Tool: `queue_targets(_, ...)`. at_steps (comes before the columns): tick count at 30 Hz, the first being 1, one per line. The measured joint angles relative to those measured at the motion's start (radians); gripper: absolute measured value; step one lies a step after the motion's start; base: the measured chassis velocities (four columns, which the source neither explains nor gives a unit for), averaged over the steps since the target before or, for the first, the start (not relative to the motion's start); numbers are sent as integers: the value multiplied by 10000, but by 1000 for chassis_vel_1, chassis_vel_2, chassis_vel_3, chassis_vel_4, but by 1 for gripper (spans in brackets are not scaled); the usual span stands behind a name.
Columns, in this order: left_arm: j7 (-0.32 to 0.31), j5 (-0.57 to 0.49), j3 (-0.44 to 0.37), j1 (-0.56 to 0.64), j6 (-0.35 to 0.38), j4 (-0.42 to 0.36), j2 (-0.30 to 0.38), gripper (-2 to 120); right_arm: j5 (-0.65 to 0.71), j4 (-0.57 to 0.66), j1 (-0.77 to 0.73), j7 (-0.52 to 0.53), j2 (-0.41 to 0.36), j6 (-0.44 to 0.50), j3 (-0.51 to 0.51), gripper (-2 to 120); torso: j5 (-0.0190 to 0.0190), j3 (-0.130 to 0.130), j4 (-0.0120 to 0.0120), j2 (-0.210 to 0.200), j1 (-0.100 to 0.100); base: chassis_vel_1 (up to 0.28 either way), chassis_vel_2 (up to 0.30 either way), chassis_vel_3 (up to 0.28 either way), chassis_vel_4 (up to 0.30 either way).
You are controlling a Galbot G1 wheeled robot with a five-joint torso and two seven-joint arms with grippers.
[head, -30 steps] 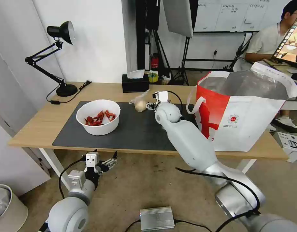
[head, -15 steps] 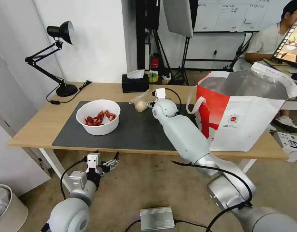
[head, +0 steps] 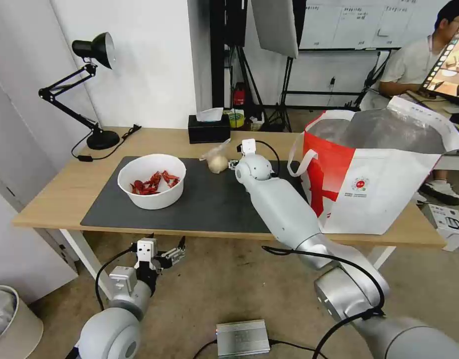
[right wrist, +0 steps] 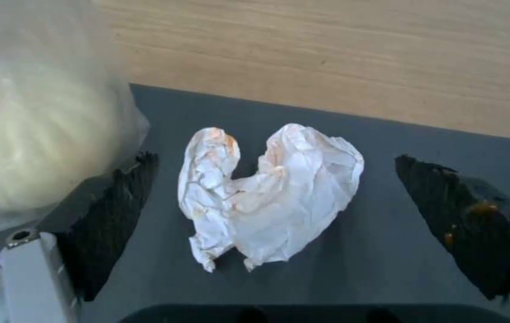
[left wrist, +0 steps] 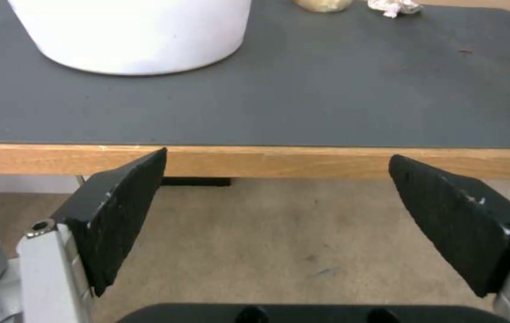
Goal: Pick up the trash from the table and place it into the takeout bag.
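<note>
Right gripper (right wrist: 273, 215) has crept forward — jaws wide, straddling the crumpled tissue (right wrist: 270, 195). Bowl (head: 151, 180) and knotted bag (head: 217, 159) remain; left gripper (left wrist: 279, 215) idles open below the tabletop (left wrist: 255, 161).

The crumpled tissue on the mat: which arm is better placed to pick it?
Right. The right gripper is open around the crumpled tissue; the left gripper hangs below the table edge.
</note>
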Motion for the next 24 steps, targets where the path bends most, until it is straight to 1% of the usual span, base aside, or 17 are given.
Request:
queue_targets(6, 0, 26, 39, -8, -1, -32, -13, 100, 274, -290, 94, -227, -3, 110, 25, 100, 0, 0, 0, 0, 0, 0, 0, 0, 0)
queue_targets(9, 1, 51, 40, 19, -3, -57, -19, 100, 353, -425, 99, -633, -7, 300, 68, 100, 0, 0, 0, 1, 0, 0, 0, 0, 0)
queue_targets(24, 1, 139, 104, 45, -25, -49, -101, 100, 313, -1004, 277, -1394, -12, 559, 203, 100, 0, 1, 0, 1, 0, 0, 0, 0, 0)
